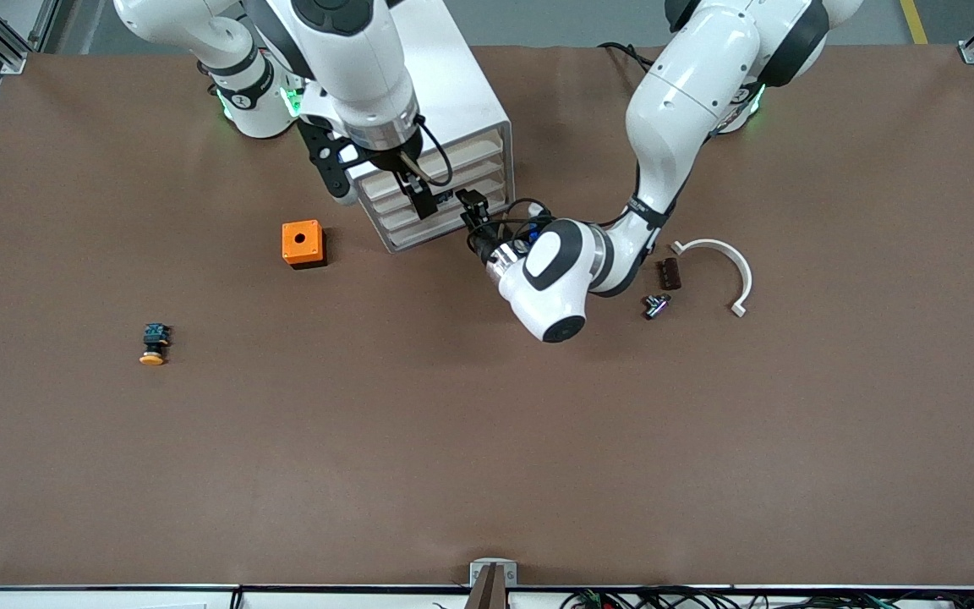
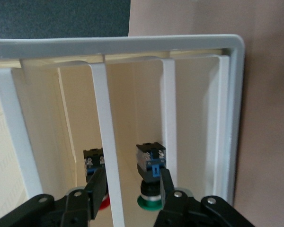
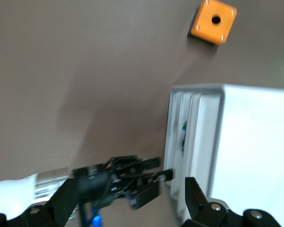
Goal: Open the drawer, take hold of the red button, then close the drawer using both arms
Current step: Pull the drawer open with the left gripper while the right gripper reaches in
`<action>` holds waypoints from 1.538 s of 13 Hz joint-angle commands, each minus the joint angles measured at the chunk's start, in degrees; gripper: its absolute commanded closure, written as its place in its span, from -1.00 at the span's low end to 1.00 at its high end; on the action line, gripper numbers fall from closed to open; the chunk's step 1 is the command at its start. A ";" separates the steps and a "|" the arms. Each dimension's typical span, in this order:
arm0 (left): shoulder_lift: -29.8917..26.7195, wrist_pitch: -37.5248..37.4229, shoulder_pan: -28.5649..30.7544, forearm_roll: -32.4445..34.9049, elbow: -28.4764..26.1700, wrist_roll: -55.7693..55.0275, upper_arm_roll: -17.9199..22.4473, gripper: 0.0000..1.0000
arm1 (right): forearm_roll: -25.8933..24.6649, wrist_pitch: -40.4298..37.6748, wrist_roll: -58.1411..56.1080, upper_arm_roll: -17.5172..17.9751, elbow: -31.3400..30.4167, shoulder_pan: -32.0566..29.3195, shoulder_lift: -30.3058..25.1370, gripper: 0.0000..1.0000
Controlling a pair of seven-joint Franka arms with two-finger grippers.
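Two white arms work at one white drawer cabinet [image 1: 445, 144] standing on the brown surface [image 1: 487, 440] toward the robots' bases. The left tool [image 1: 475, 213] is level with the cabinet's open front, and in the left wrist view its two fingers [image 2: 97, 187] sit apart inside the frame, straddling one white divider bar. Two buttons stand in that compartment, one on each side of the bar: the button [image 2: 95, 165] with the red cap shows just beside one finger, partly hidden by it, and a second button [image 2: 150, 177] with a green cap stands just beside the other finger (neither looks clamped). The right tool [image 1: 413, 182] hangs over the cabinet's front edge with its fingers spread wide and nothing between them. Elsewhere on the surface lie one orange box [image 1: 303, 244] with a round hole in its top, beside the cabinet toward the right arm's end, and one yellow-capped button [image 1: 154, 343] nearer the front camera. Toward the left arm's end rest three small things: one white curved bracket [image 1: 728, 266], one dark brown block [image 1: 669, 273] and one small dark part [image 1: 657, 305].
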 commanded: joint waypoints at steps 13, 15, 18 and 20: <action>0.42 1.03 -3.79 -3.67 0.97 -0.87 0.22 0.40 | 2.07 -1.01 2.99 -0.82 6.18 -0.03 5.94 -1.00; 0.42 2.35 -3.70 -4.63 0.88 -0.34 0.22 0.61 | 2.07 -1.18 2.91 -0.82 6.26 -0.38 5.94 -1.00; 0.33 2.35 -3.52 -4.72 0.88 -0.25 0.30 0.96 | 1.99 -1.18 2.82 -0.91 6.26 -0.73 5.94 -1.00; 0.33 2.35 -3.17 -4.72 0.97 0.36 0.57 0.99 | 1.90 -1.27 2.91 -1.00 6.70 -0.99 5.94 -1.00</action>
